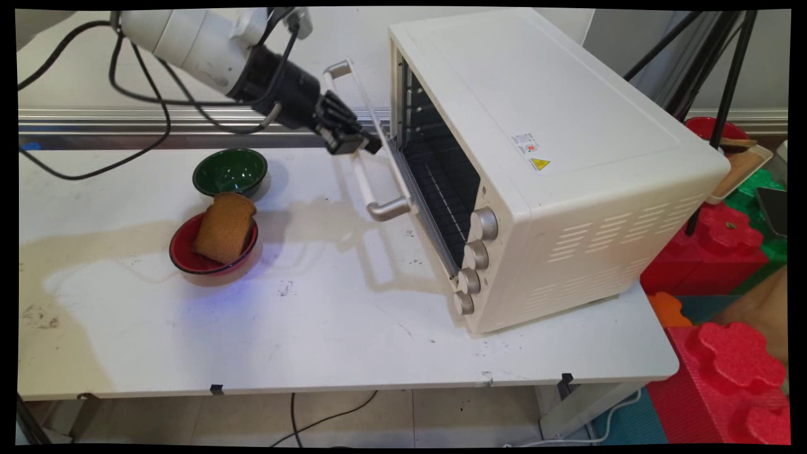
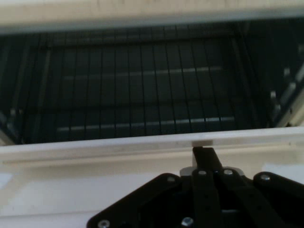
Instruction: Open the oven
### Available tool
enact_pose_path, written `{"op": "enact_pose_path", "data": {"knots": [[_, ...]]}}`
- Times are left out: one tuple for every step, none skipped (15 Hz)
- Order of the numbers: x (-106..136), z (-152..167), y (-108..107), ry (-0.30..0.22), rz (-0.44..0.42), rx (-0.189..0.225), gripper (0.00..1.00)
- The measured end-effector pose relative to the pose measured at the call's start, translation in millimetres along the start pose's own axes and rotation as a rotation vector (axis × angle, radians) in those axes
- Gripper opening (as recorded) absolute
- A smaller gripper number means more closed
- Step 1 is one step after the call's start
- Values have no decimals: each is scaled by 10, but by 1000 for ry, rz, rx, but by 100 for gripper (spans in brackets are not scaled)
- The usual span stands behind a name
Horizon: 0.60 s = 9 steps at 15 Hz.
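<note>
A cream toaster oven (image 1: 567, 126) stands on the right half of the white table (image 1: 315, 328), its front facing left. Its glass door hangs partly open, with the silver handle (image 1: 389, 208) swung out from the body. My gripper (image 1: 365, 145) is shut, fingers pressed together with nothing between them, and their tips rest against the door's top edge (image 2: 142, 142) beside the handle. In the hand view I look over that edge into the dark cavity with its wire rack (image 2: 142, 95). To the left, a brown bread slice (image 1: 224, 228) leans in a red bowl (image 1: 183, 258).
A green bowl (image 1: 230, 171) sits just behind the red one, below my arm. Red foam blocks (image 1: 725, 252) and black tripod legs (image 1: 725, 82) crowd the table's right side. Four oven knobs (image 1: 476, 255) face the front left.
</note>
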Motion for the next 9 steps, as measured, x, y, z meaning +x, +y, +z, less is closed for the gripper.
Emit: {"op": "enact_pose_path", "data": {"knots": [[-43,-4,5,-6,1,-2,0],[-145,-8,18,-20,3,-6,0],[-199,-4,27,-28,6,-10,0],[-240,-5,34,-34,7,-12,0],[-276,31,38,-44,14,-22,0],[-325,29,45,-51,15,-24,0],[-397,23,66,-60,13,-24,0],[-488,22,85,-73,13,-27,0],[-569,35,104,-85,12,-31,0]]}}
